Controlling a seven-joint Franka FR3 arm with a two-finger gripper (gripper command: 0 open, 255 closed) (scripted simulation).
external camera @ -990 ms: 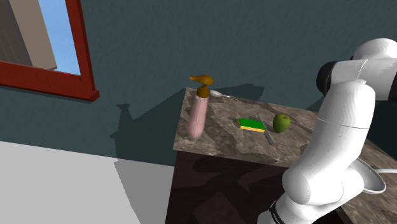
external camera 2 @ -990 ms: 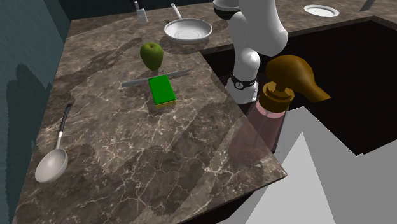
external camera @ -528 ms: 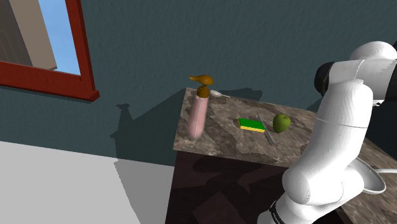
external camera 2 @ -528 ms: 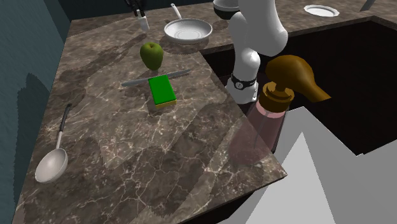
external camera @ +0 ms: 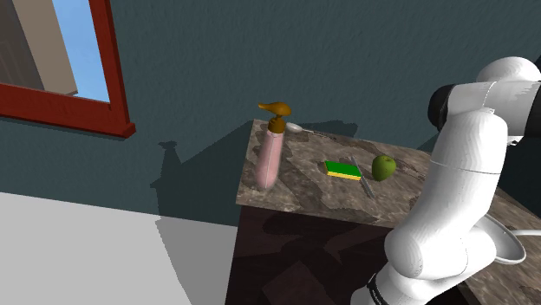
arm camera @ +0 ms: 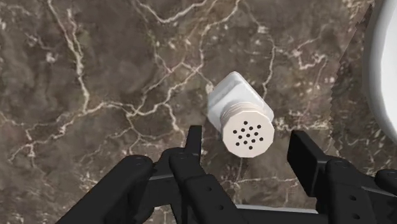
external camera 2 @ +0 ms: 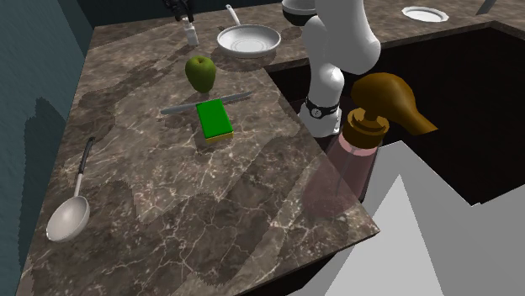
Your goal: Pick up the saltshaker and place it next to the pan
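Standing upright on the dark brown veined marble countertop, the white square-bodied saltshaker with a round perforated cap lies between the two fingers of the all-black gripper. In the wrist view, a narrow gap shows on either side of the cap, so the jaws are spread apart and grip nothing. In the second exterior view, the saltshaker sits near the counter's far edge, close to the left of the round white pan, with the gripper directly above it, pointing down.

The white arm with dark joints rises from its base beside the counter's edge and passes out at the top. In the shoulder view the arm climbs from the lower right and bends at a dark joint.

Farther out lie a green apple, then a green-and-yellow sponge, both well apart from the saltshaker.
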